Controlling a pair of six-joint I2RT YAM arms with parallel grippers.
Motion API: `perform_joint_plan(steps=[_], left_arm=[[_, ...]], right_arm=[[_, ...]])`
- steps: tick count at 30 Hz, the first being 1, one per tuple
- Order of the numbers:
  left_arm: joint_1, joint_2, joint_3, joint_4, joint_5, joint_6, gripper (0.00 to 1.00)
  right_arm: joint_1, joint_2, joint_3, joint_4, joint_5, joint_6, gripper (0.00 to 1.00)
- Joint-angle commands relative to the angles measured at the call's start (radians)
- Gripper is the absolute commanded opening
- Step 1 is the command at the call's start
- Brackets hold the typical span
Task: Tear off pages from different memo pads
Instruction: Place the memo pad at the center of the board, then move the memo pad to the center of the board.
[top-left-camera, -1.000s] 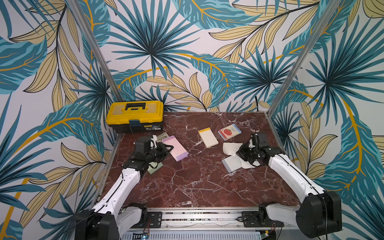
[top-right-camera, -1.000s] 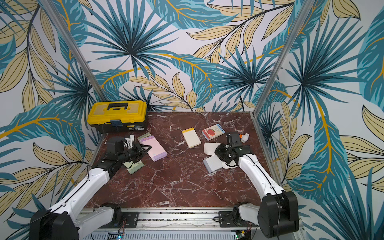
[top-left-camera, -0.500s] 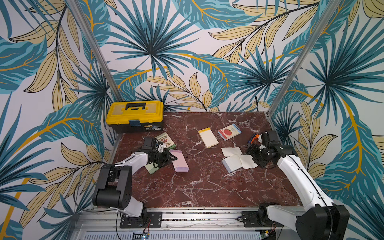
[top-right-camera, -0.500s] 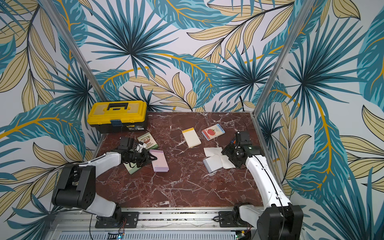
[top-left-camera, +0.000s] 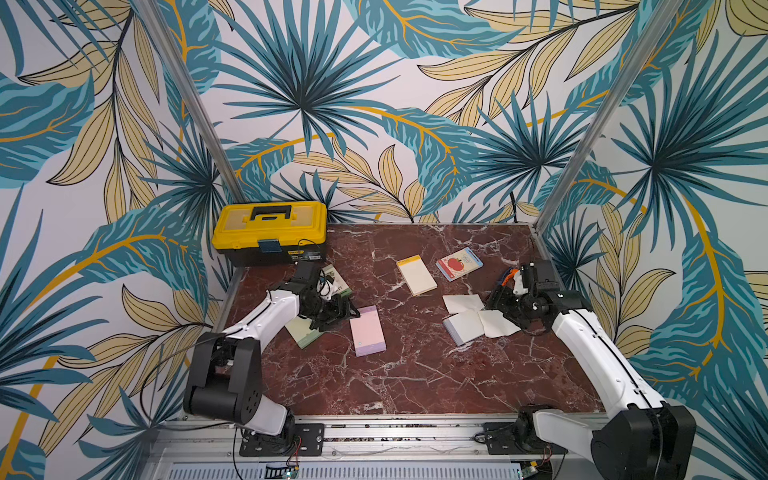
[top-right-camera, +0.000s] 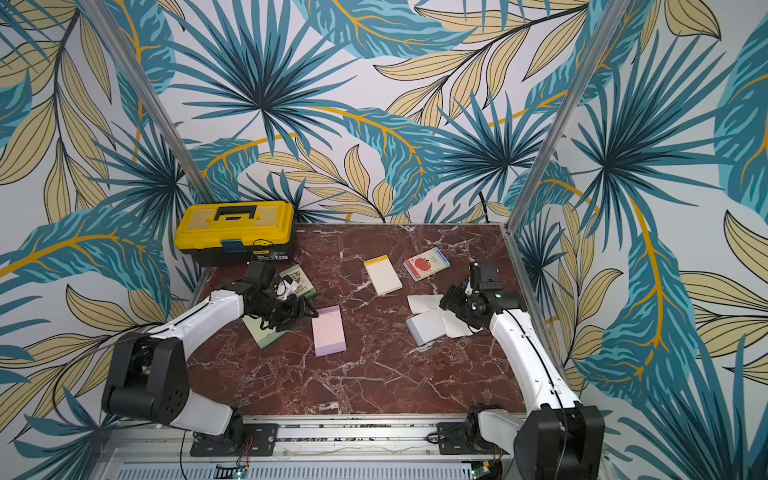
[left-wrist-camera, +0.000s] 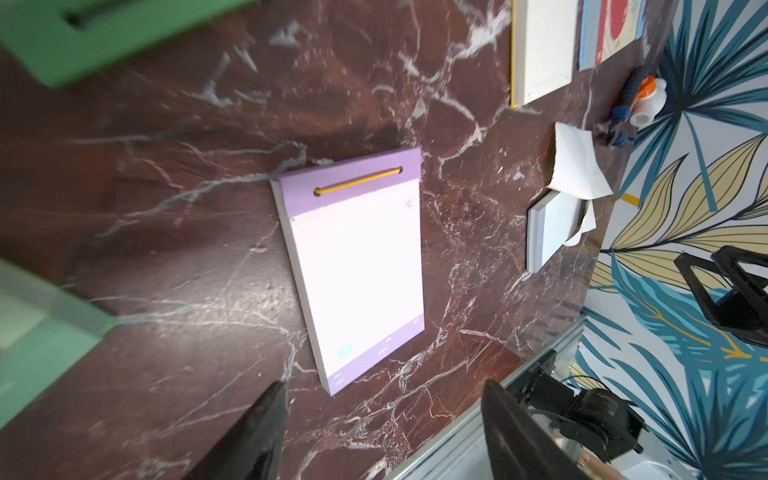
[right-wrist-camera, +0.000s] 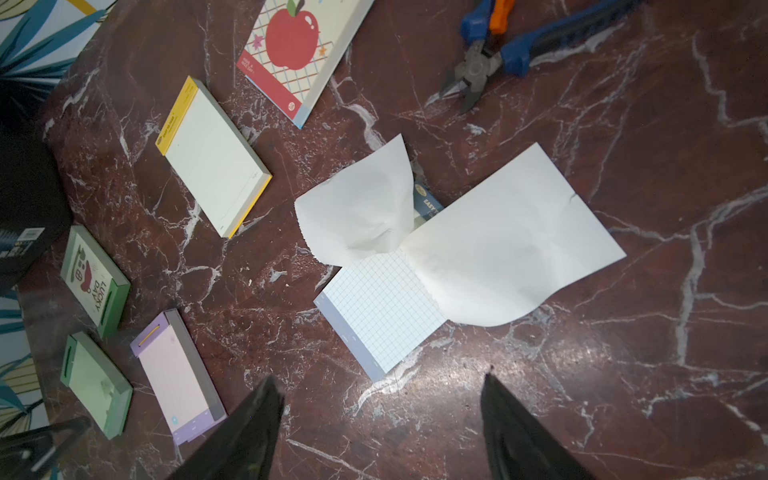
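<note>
- The left arm (top-left-camera: 266, 316) is reaching forward from its base at the near left corner. Its white link is lying low and slanting inward over the red-brown marble table (top-left-camera: 415, 374).
- The left tool (top-left-camera: 348, 309) is pointing toward the table's middle. Its wrist is hanging over the plain pastel-green memo pad (top-left-camera: 302, 336), and its tips are sitting just beside the lilac memo pad (top-left-camera: 368, 336).
- In the left wrist view its black fingers (left-wrist-camera: 253, 432) are standing wide apart with nothing between them, so the left tool is released.
- The lilac memo pad, with a yellow binding cord, is lying flat with no tool touching it.
- The green "LUCKY DAY" memo pad (top-left-camera: 337, 282) is lying behind the left wrist, near the yellow plastic toolbox (top-left-camera: 269, 230).
- The right arm (top-left-camera: 590, 349) is stretching from the near right corner toward the far edge. It is bending at the wrist, so the right tool (top-left-camera: 495, 300) is aiming inward.
- The right tool is released: its fingers are spreading wide and empty in the right wrist view. It is sitting just beside two white pages (right-wrist-camera: 515, 241).
- The pages are lying curled across one end of the white grid-ruled memo pad (right-wrist-camera: 382, 309). I cannot tell whether they are fully detached.
- The cream memo pad (top-left-camera: 416, 275) with a yellow spine and the apple-cover memo pad (top-left-camera: 459, 264) are lying side by side toward the far middle, well apart from both tools.
- Blue-and-orange-handled pliers (right-wrist-camera: 490, 62) are lying near the right wrist.
</note>
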Motion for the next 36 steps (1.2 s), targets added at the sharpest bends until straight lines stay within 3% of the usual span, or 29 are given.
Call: perform_joint_plan(steps=[1,5,8,10,13,19,26,31,36], left_arm=[[0.016,-0.043,0.063,-0.068,-0.174,-0.017,0.75],[0.062,0.019,0.147,-0.059,-0.342,-0.122,0.75],[0.069,0.153,0.294,-0.153,-0.452,-0.11,0.76],[0.07,0.263,0.413,-0.242,-0.478,-0.099,0.76],[0.07,0.369,0.512,-0.252,-0.471,-0.101,0.76],[0.088,0.542,0.648,-0.249,-0.489,-0.126,0.77],[0.087,0.669,0.79,-0.172,-0.575,0.094,0.75],[0.086,0.714,0.812,-0.09,-0.571,0.312,0.74],[0.086,0.788,0.854,-0.101,-0.589,0.431,0.75]], right_arm=[[0.045,0.044,0.05,0.06,-0.045,-0.109,0.75],[0.115,0.156,0.144,0.023,-0.048,-0.161,0.74],[0.172,0.239,0.224,-0.025,-0.002,-0.178,0.76],[0.205,0.278,0.253,-0.038,0.037,-0.163,0.78],[0.248,0.326,0.277,-0.03,0.048,-0.126,0.89],[0.309,0.394,0.287,0.025,0.046,-0.081,0.91],[0.326,0.419,0.265,0.08,-0.011,-0.056,0.9],[0.326,0.415,0.234,0.112,-0.03,-0.054,0.89],[0.326,0.399,0.189,0.154,-0.035,-0.042,0.89]])
